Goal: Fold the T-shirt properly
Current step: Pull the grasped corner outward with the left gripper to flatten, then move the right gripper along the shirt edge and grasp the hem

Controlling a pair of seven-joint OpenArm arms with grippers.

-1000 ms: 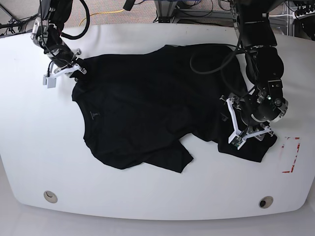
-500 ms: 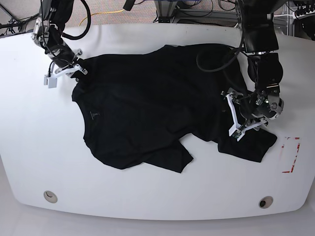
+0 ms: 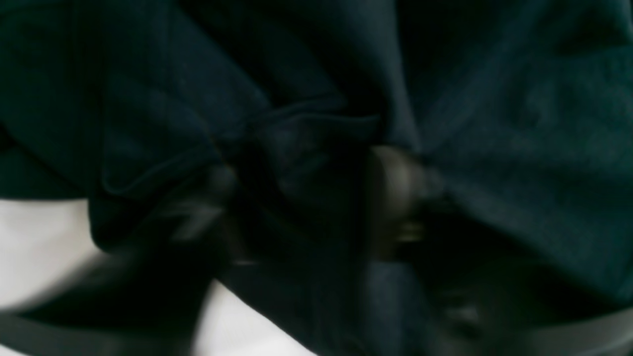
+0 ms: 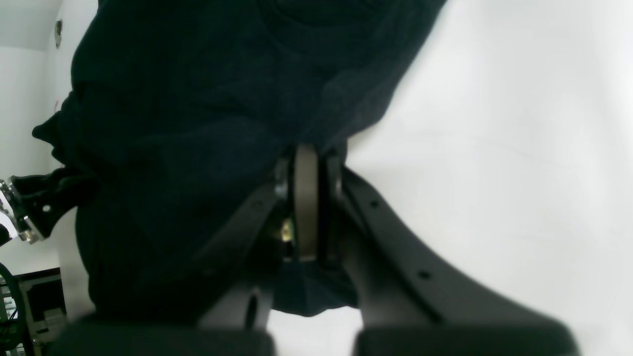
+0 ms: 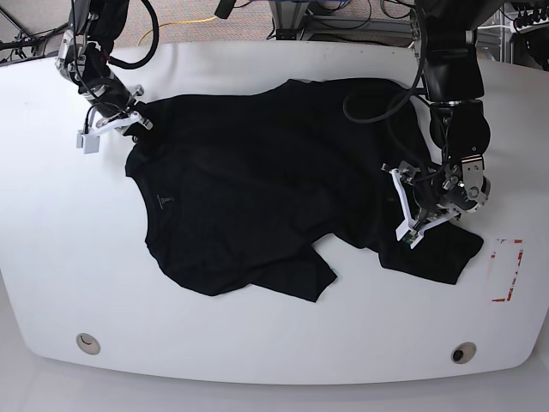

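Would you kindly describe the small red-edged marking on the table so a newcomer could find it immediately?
Start from the large white table and the plain black T-shirt spread across it. In the base view, look just right of the shirt's lower right corner, near the table's edge: the red-edged rectangle lies flat there. It is the only red thing on the surface.

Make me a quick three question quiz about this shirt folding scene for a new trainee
1. True or false: the T-shirt lies neatly folded on the table.
2. Which gripper is clamped on a corner of the shirt at the table's far edge? A) left gripper B) right gripper
3. Fill in: the marking near the table's edge beside the left arm is coloured ____.

Key:
1. False; it lies spread out and rumpled.
2. B; the right gripper is shut on the fabric, while the left gripper is down in the cloth.
3. Red, the marking.
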